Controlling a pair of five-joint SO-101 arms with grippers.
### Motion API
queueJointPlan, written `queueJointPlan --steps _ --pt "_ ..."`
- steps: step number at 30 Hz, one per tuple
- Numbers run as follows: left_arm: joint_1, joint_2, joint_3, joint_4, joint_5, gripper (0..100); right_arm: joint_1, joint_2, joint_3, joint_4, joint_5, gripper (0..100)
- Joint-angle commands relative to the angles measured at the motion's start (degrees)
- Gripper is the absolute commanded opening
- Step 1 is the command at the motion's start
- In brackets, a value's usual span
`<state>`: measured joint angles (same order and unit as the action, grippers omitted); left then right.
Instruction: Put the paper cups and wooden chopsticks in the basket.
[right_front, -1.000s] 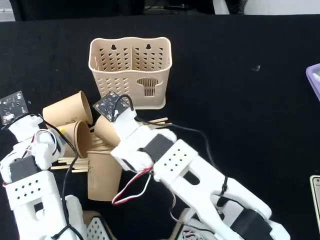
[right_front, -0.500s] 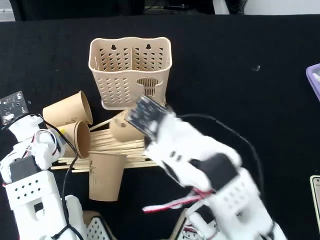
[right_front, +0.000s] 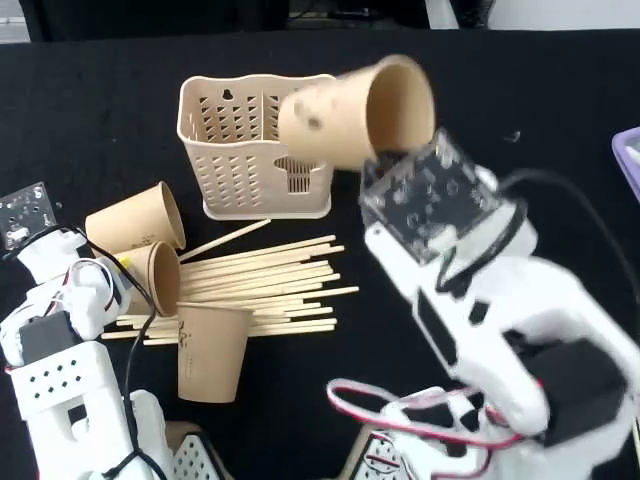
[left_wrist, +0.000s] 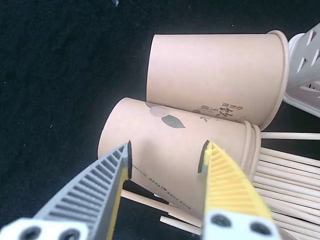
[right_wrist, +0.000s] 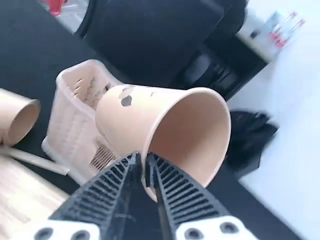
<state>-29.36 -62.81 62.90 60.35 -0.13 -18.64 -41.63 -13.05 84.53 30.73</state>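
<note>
Right end effector (right_wrist: 141, 159) clamped on the rim of a paper cup (right_front: 350, 125), raised and tilted by the basket (right_front: 230, 160). Judged light and thin-walled, easily crushed; the rim is the stiffest hold. Left end effector (left_wrist: 167, 150) open, straddling a second cup (left_wrist: 165, 127) on the worktop (right_front: 520, 80).

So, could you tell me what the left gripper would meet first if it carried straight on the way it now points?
Most likely the nearer paper cup lying on its side, which the open left gripper frames. The chopsticks lie beneath it, though depth is hard to judge.
</note>
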Motion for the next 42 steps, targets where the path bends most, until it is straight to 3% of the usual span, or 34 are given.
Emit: queueJointPlan --steps 1,10,17,23,42 --pt "-0.5 -0.2 0.7 -0.3 0.2 24 0.7 11.6 -9.5 0.1 5.9 1.1" --pt "-0.5 -1.2 0.7 0.1 0.1 24 0.9 31.8 -22.8 -0.4 20.1 1.1" --pt "-0.6 -1.2 0.7 0.1 0.1 24 1.0 40.4 -32.1 -0.4 20.7 1.1" --pt "-0.7 -1.2 0.7 0.2 0.1 24 1.0 45.6 -32.9 0.1 25.6 1.1" --pt "-0.6 -8.3 3.8 0.1 0.1 24 0.7 49.1 -32.8 6.1 29.2 1.3"
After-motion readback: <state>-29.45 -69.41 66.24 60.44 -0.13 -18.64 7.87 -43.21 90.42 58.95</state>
